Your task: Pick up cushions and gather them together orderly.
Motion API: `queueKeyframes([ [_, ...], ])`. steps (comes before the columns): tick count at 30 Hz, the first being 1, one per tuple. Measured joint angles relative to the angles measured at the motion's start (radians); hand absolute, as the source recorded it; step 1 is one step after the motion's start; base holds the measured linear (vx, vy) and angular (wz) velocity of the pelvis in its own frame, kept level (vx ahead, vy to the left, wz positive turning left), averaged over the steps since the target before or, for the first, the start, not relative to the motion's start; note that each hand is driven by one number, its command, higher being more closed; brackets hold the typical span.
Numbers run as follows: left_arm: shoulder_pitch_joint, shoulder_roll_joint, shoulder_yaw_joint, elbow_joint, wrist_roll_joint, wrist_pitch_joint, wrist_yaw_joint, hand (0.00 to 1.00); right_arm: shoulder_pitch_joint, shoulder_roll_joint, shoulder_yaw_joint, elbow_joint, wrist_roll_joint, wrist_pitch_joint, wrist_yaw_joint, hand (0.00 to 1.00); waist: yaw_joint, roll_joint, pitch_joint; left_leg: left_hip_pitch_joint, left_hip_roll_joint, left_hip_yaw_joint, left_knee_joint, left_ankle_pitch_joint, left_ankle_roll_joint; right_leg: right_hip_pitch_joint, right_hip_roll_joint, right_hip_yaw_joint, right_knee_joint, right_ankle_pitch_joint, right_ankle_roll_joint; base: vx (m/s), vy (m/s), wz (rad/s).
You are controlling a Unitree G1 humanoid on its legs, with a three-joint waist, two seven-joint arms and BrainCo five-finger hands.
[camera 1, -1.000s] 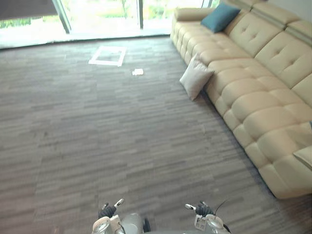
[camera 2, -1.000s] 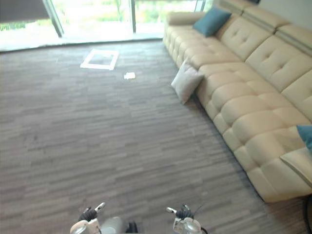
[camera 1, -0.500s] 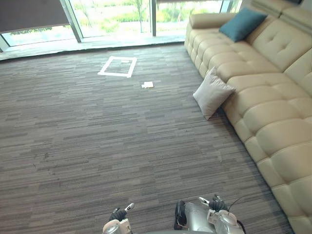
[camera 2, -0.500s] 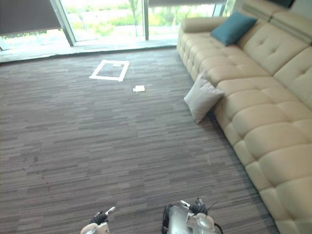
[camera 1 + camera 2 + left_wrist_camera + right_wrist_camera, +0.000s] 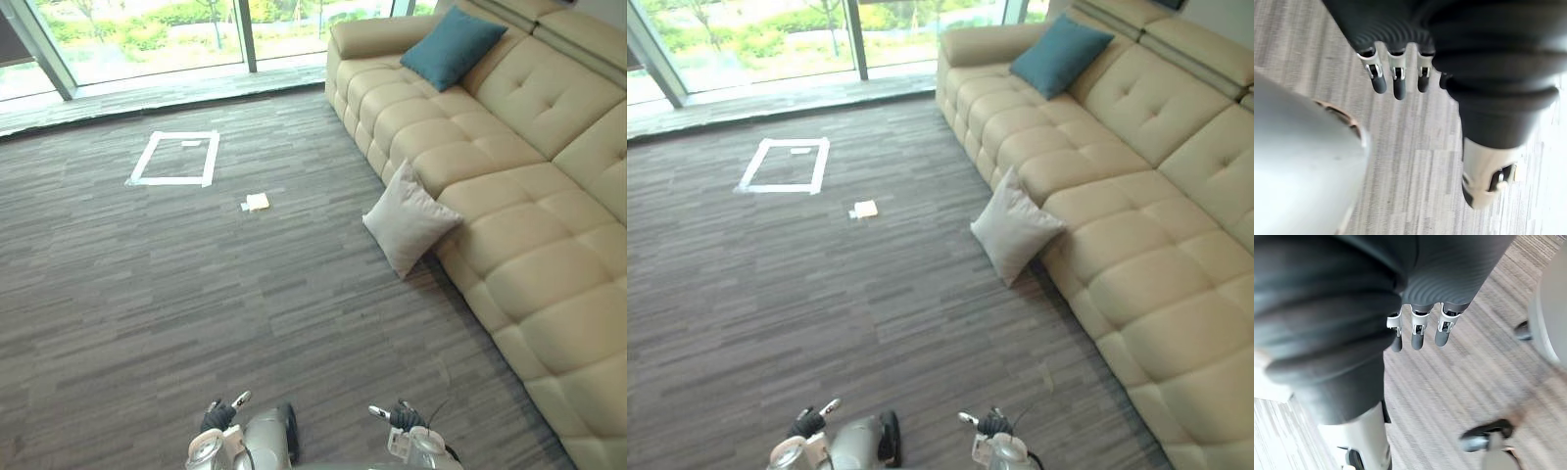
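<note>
A light grey cushion [image 5: 409, 219] stands tilted on the carpet, leaning against the front of the cream sofa [image 5: 509, 196]. A teal cushion [image 5: 452, 46] rests against the sofa's backrest near its far end. My left hand [image 5: 217, 415] hangs at the bottom of the view, and in its wrist view its fingers [image 5: 1394, 81] point straight down over the carpet, holding nothing. My right hand [image 5: 397, 417] hangs at the bottom right, its fingers [image 5: 1418, 330] likewise straight and empty. Both hands are far from the cushions.
A white tape square [image 5: 176, 158] is marked on the grey carpet near the windows [image 5: 147, 29]. A small white card [image 5: 257, 202] lies on the floor beside it. Open carpet stretches between me and the sofa.
The whole picture has shifted: the camera has swung, and the sofa and grey cushion now sit nearer the centre. The cushions themselves have not moved. Both hands still hang low.
</note>
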State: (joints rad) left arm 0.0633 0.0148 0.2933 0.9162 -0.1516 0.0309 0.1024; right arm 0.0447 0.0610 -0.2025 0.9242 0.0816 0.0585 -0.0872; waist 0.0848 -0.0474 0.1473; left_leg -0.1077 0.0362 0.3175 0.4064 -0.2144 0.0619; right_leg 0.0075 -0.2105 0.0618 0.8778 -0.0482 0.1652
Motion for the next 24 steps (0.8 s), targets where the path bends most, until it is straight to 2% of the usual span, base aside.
queueKeyframes([
  [1, -0.003, -0.001, -0.012, 0.028, 0.000, 0.004, 0.003, 0.00, 0.001, 0.000, 0.000, -0.016, -0.002, -0.012, 0.002, 0.00, -0.013, 0.015, 0.008, 0.106, -0.003, 0.003, -0.042, -0.007, -0.005, -0.076, 0.000, -0.044, 0.138, -0.026, -0.011, 0.52, 0.209, -0.17],
  [3, -0.001, -0.011, -0.026, 0.036, 0.000, 0.005, 0.003, 0.00, 0.004, 0.001, -0.002, -0.044, -0.002, -0.015, 0.004, 0.00, -0.027, 0.043, -0.001, 0.202, 0.008, 0.012, -0.129, -0.033, -0.017, -0.165, 0.012, -0.138, 0.164, -0.075, -0.046, 0.39, 0.139, -0.20],
  [4, -0.006, -0.006, -0.036, 0.037, 0.003, 0.005, 0.001, 0.00, 0.002, 0.001, -0.001, -0.051, -0.001, -0.022, 0.008, 0.00, -0.026, 0.033, 0.004, 0.269, 0.002, 0.034, -0.184, -0.060, -0.033, -0.240, 0.005, -0.210, 0.140, -0.107, -0.053, 0.27, 0.091, -0.23],
  [5, -0.010, -0.002, -0.036, 0.039, 0.003, 0.005, 0.000, 0.00, -0.002, 0.001, -0.010, -0.052, -0.003, -0.027, 0.009, 0.00, -0.026, 0.026, 0.012, 0.299, -0.001, 0.044, -0.199, -0.063, -0.038, -0.262, -0.001, -0.245, 0.109, -0.122, -0.064, 0.28, 0.049, -0.26],
  [6, -0.009, 0.001, -0.034, 0.049, 0.003, 0.006, 0.002, 0.00, -0.003, 0.000, -0.041, -0.051, -0.003, -0.034, 0.009, 0.00, -0.030, 0.023, 0.014, 0.349, -0.005, 0.056, -0.228, -0.068, -0.046, -0.287, -0.005, -0.331, 0.017, -0.136, -0.084, 0.30, 0.000, -0.18],
  [8, -0.014, -0.002, -0.036, 0.053, 0.004, 0.006, 0.001, 0.00, -0.006, -0.001, -0.088, -0.052, -0.003, -0.034, 0.008, 0.00, -0.042, 0.023, 0.014, 0.409, -0.007, 0.068, -0.273, -0.080, -0.066, -0.303, 0.006, -0.476, -0.200, -0.117, -0.119, 0.51, -0.023, -0.07],
  [9, -0.015, -0.004, -0.037, 0.053, 0.016, 0.005, -0.001, 0.00, -0.010, 0.000, -0.102, -0.049, -0.003, -0.032, 0.008, 0.00, -0.045, 0.022, 0.015, 0.438, -0.012, 0.072, -0.302, -0.089, -0.082, -0.310, 0.032, -0.511, -0.332, -0.082, -0.143, 0.48, -0.042, -0.03],
  [10, -0.011, -0.003, -0.037, 0.053, 0.025, 0.005, -0.002, 0.00, -0.013, 0.000, -0.106, -0.045, -0.003, -0.031, 0.008, 0.00, -0.046, 0.021, 0.015, 0.456, -0.017, 0.069, -0.305, -0.096, -0.092, -0.312, 0.051, -0.513, -0.393, -0.054, -0.158, 0.52, -0.073, 0.01],
  [11, -0.002, 0.000, -0.036, 0.046, 0.037, 0.005, -0.002, 0.00, -0.009, -0.001, -0.106, -0.042, -0.004, -0.030, 0.008, 0.00, -0.048, 0.010, 0.014, 0.480, -0.033, 0.048, -0.297, -0.099, -0.097, -0.304, 0.057, -0.495, -0.428, -0.024, -0.205, 0.57, -0.131, 0.08],
  [12, -0.002, -0.009, -0.032, 0.040, 0.044, 0.006, -0.004, 0.00, -0.006, -0.007, -0.103, -0.045, -0.003, -0.028, 0.010, 0.00, -0.053, 0.009, 0.014, 0.509, -0.034, 0.012, -0.261, -0.102, -0.100, -0.290, 0.066, -0.470, -0.395, -0.027, -0.286, 0.69, -0.188, 0.07],
  [13, 0.003, -0.023, -0.029, 0.038, 0.047, 0.007, -0.009, 0.00, -0.007, -0.025, -0.102, -0.044, -0.004, -0.027, 0.010, 0.00, -0.053, 0.034, 0.012, 0.496, -0.009, -0.009, -0.199, -0.102, -0.101, -0.270, 0.074, -0.476, -0.389, -0.054, -0.283, 0.57, -0.189, 0.06],
  [14, 0.010, -0.040, -0.024, 0.033, 0.053, 0.006, -0.015, 0.00, -0.004, -0.032, -0.103, -0.044, -0.003, -0.026, 0.011, 0.00, -0.056, 0.059, 0.001, 0.425, 0.025, -0.054, -0.012, -0.101, -0.108, -0.251, 0.095, -0.470, -0.397, -0.090, -0.266, 0.52, -0.193, -0.09],
  [15, 0.012, -0.062, -0.004, 0.026, 0.055, 0.006, -0.019, 0.00, -0.003, -0.042, -0.106, -0.050, -0.003, -0.026, 0.010, 0.00, -0.055, 0.087, 0.005, 0.310, 0.078, -0.095, 0.243, -0.054, -0.185, -0.219, 0.130, -0.470, -0.419, -0.113, -0.272, 0.51, -0.158, -0.27],
  [16, 0.014, -0.068, 0.006, 0.025, 0.055, 0.006, -0.019, 0.00, -0.005, -0.049, -0.103, -0.053, -0.003, -0.025, 0.010, 0.00, -0.053, 0.112, 0.003, 0.238, 0.117, -0.126, 0.394, -0.005, -0.233, -0.198, 0.161, -0.460, -0.435, -0.132, -0.284, 0.52, -0.122, -0.52],
  [17, 0.018, -0.070, 0.005, 0.023, 0.053, 0.007, -0.020, 0.00, -0.012, -0.054, -0.097, -0.048, -0.002, -0.024, 0.007, 0.00, -0.052, 0.123, 0.008, 0.190, 0.147, -0.135, 0.502, -0.002, -0.240, -0.173, 0.190, -0.443, -0.445, -0.152, -0.291, 0.52, -0.069, -0.68],
  [18, 0.023, -0.067, 0.004, 0.019, 0.051, 0.006, -0.022, 0.00, -0.024, -0.054, -0.093, -0.035, -0.001, -0.019, 0.005, 0.00, -0.050, 0.122, 0.018, 0.145, 0.177, -0.133, 0.580, -0.014, -0.221, -0.130, 0.211, -0.426, -0.461, -0.170, -0.299, 0.51, -0.055, -0.78],
  [19, 0.024, -0.054, 0.004, 0.007, 0.050, 0.005, -0.023, 0.00, -0.026, -0.044, -0.082, -0.024, 0.000, -0.013, 0.003, 0.00, -0.047, 0.101, 0.030, 0.097, 0.185, -0.126, 0.603, -0.034, -0.188, -0.074, 0.221, -0.394, -0.483, -0.184, -0.295, 0.57, -0.074, -0.74],
  [21, 0.026, -0.040, 0.004, -0.014, 0.040, 0.003, -0.022, 0.00, -0.028, -0.032, -0.066, -0.003, 0.002, -0.010, 0.000, 0.00, -0.039, 0.070, 0.035, 0.023, 0.181, -0.105, 0.545, -0.066, -0.159, -0.004, 0.224, -0.335, -0.534, -0.189, -0.284, 0.48, -0.038, -0.90],
  [22, 0.028, -0.040, 0.004, -0.023, 0.040, 0.001, -0.021, 0.00, -0.034, -0.023, -0.066, -0.001, 0.005, -0.009, -0.002, 0.00, -0.025, 0.064, 0.034, -0.019, 0.171, -0.098, 0.437, -0.089, -0.138, 0.036, 0.225, -0.285, -0.575, -0.187, -0.272, 0.43, 0.035, -1.08],
  [24, 0.027, -0.043, 0.004, -0.024, 0.041, -0.004, -0.019, 0.00, -0.033, -0.019, -0.065, 0.000, 0.006, -0.010, -0.002, 0.00, -0.024, 0.067, 0.033, -0.063, 0.141, -0.134, 0.228, -0.087, -0.139, 0.080, 0.224, -0.218, -0.623, -0.190, -0.245, 0.44, 0.151, -1.10],
])
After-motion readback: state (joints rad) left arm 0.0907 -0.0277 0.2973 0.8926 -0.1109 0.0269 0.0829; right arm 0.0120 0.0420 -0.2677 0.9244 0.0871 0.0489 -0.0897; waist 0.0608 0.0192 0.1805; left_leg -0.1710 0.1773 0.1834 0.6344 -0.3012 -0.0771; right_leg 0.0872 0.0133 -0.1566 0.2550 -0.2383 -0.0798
